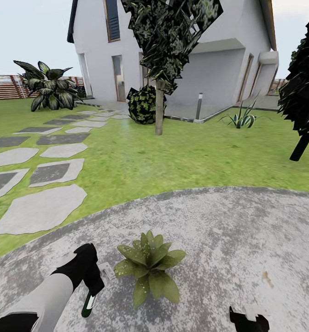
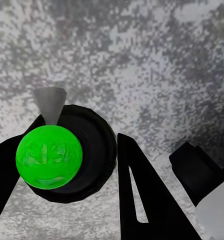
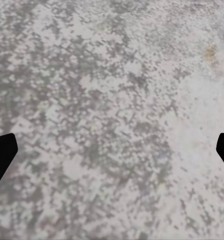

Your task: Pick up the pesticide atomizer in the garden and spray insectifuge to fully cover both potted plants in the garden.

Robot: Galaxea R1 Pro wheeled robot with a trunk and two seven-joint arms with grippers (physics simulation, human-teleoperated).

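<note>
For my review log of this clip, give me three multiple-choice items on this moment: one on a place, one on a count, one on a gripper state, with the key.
1. Where does the potted plant stand?
A. On the lawn by the stepping stones
B. On the grey stone patio
C. Against the house wall

2. How many low potted rosettes show on the patio in the head view?
A. One
B. Two
C. Three

3. What is the left gripper doing?
A. Open over bare stone
B. Shut on nothing
C. Shut on the pesticide atomizer

Key:
1 B, its leaves spread over speckled grey paving, not grass.
2 A, a single rosette sits there, beside the left arm.
3 C, the left wrist view has the fingers on either side of the atomizer's round green end; the right gripper is open over stone.
</note>
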